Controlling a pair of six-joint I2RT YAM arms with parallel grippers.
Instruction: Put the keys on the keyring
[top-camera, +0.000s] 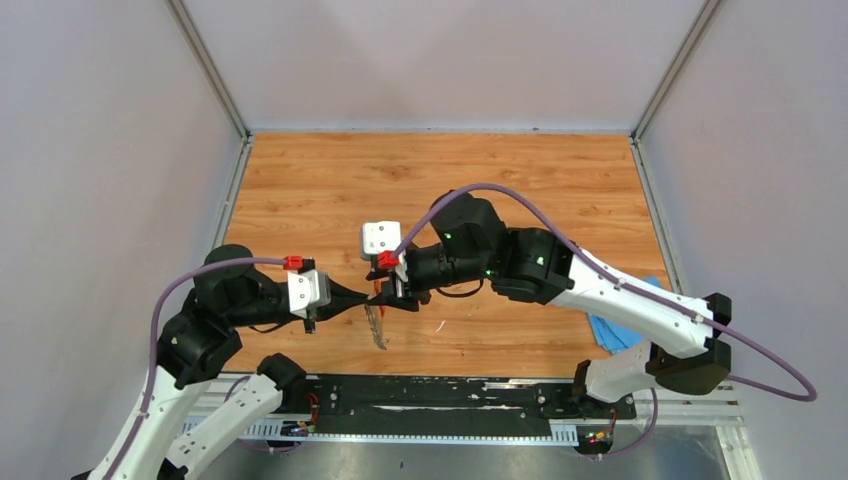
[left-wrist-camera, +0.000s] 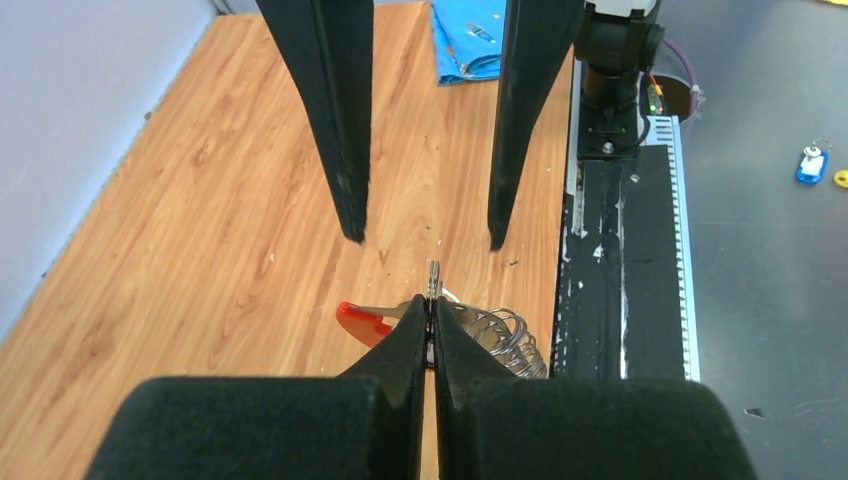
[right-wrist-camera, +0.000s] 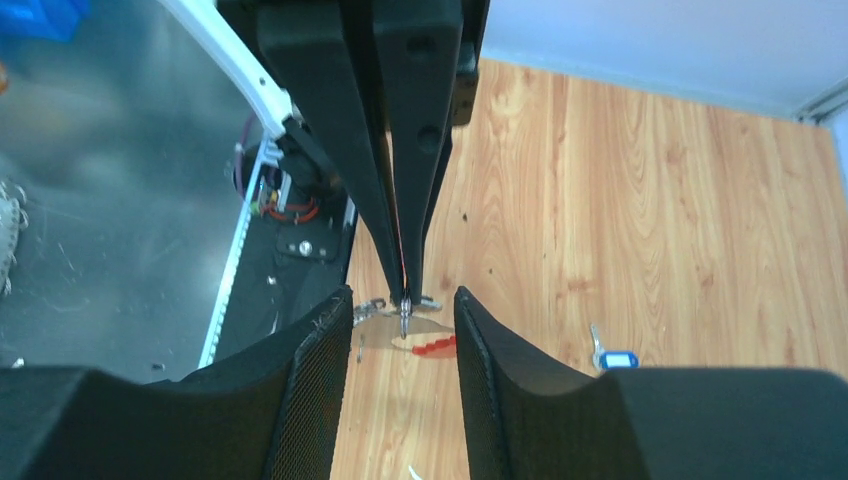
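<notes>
Top view: at centre, the left gripper (top-camera: 366, 298) is closed on the keyring (top-camera: 377, 328), which hangs below it.

Left wrist view: the right gripper (left-wrist-camera: 424, 238) stands open just ahead and holds nothing.

Right wrist view: a blue-headed key (right-wrist-camera: 612, 357) lies at lower right. I judge the ring is held ready, so next the right gripper must take hold of it.

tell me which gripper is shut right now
The left gripper: its jaws are pinched together on the keyring, while the right gripper has its jaws standing apart.
</notes>
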